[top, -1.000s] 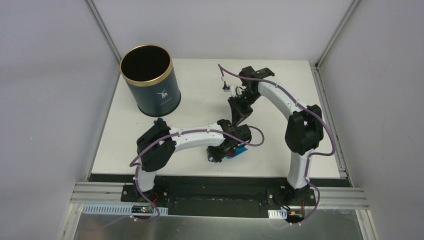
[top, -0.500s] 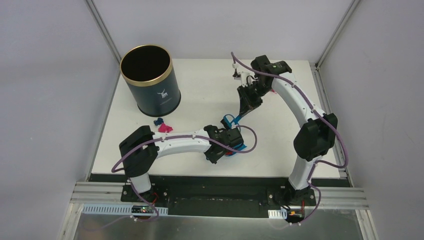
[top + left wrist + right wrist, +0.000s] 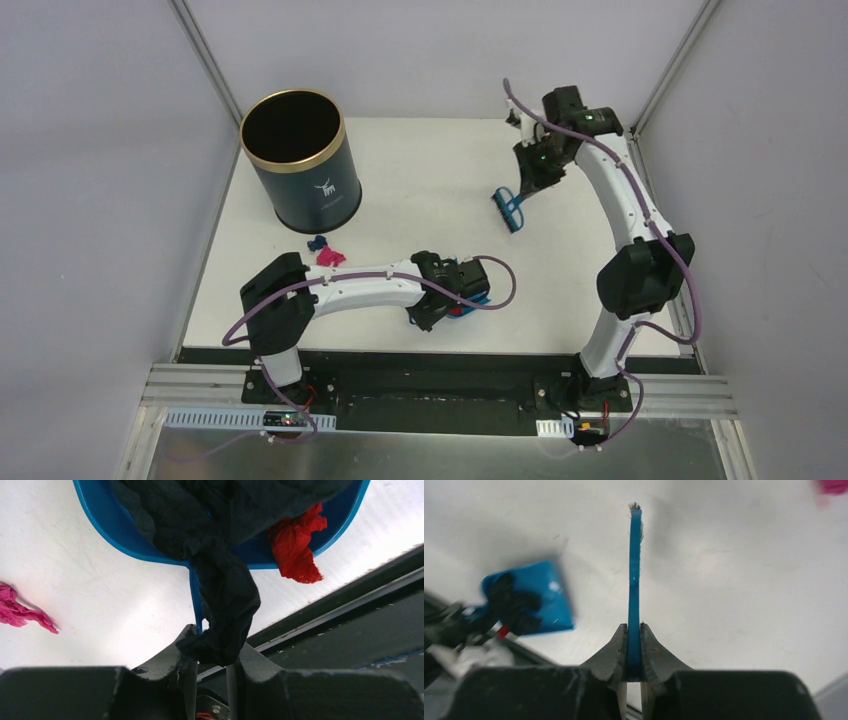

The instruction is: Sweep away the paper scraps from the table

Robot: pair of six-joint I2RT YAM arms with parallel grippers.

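Right claw [image 3: 521, 193] carried brush [image 3: 510, 208] rightward; black scrap [image 3: 220, 580] hides dustpan [image 3: 125, 535] handle.

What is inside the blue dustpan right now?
The left wrist view shows crumpled black paper filling most of the dustpan, spilling over its rim toward the handle, plus a red scrap at one side. Anything beneath the black paper is covered.
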